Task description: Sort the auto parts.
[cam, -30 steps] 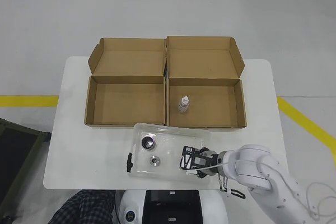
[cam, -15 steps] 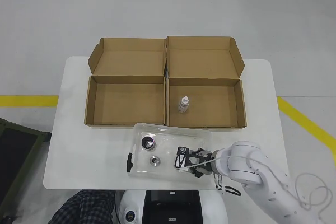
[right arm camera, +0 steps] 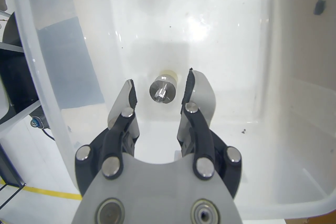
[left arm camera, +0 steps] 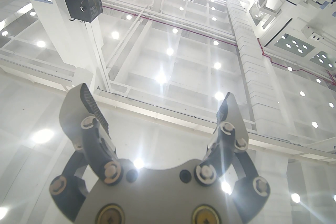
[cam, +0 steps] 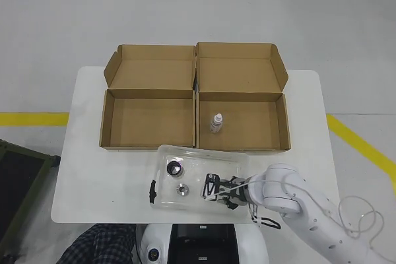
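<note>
The right gripper (right arm camera: 160,79) is down inside a clear tray (right arm camera: 39,51) on the white tabletop (cam: 105,191). Its jaws are spread apart. They are not pinching anything.

A small silver part (right arm camera: 162,92) sits on the tray floor. From the right wrist view it lines up with the gap between the jaws. From the top view the right gripper (cam: 210,187) hides the small silver part (cam: 183,190), so the part is between the jaw tips and they do not touch it. It stands with a little stub sticking up.

A bigger round part (cam: 175,168) is in the same tray (cam: 234,158). It is ahead of the jaws, but off to one side, toward the boxes.

Two open cardboard boxes (cam: 148,122) sit side by side past the tray, well away from the jaws. A small bottle (cam: 216,122) stands in the box that is nearer to the right gripper.

The left gripper (left arm camera: 155,95) points up at the ceiling lights. Its jaws are spread wide.
</note>
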You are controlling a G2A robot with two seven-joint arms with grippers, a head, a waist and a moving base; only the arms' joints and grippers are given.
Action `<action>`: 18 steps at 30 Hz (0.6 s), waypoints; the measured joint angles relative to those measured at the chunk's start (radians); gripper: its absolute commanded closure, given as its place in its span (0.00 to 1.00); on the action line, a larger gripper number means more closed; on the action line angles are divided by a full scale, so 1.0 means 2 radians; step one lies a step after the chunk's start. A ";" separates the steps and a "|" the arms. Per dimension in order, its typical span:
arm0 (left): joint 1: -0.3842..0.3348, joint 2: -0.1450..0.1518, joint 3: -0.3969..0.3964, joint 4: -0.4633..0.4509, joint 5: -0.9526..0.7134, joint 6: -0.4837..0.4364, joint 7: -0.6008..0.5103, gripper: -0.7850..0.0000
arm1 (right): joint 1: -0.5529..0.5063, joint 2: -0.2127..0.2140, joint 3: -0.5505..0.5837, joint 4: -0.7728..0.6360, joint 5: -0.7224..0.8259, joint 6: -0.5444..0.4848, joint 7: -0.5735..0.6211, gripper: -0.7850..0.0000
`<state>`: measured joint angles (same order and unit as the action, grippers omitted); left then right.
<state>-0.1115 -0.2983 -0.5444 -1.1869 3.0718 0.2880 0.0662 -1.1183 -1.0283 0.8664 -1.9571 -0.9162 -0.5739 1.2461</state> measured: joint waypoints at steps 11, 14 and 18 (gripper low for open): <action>0.000 0.000 0.000 0.000 0.000 0.000 0.000 0.00 | 0.025 0.002 -0.018 0.010 0.002 0.009 0.009 1.00; 0.000 0.000 0.000 0.000 0.000 0.000 0.000 0.00 | 0.029 0.003 -0.019 0.006 0.002 0.011 0.011 1.00; 0.000 0.000 0.000 0.000 0.000 0.000 0.000 0.00 | 0.032 0.005 -0.017 -0.016 0.005 0.016 0.016 1.00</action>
<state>-0.1115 -0.2983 -0.5444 -1.1869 3.0718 0.2880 0.0662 -1.0534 -1.0176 0.8323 -1.9894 -0.9064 -0.5418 1.2780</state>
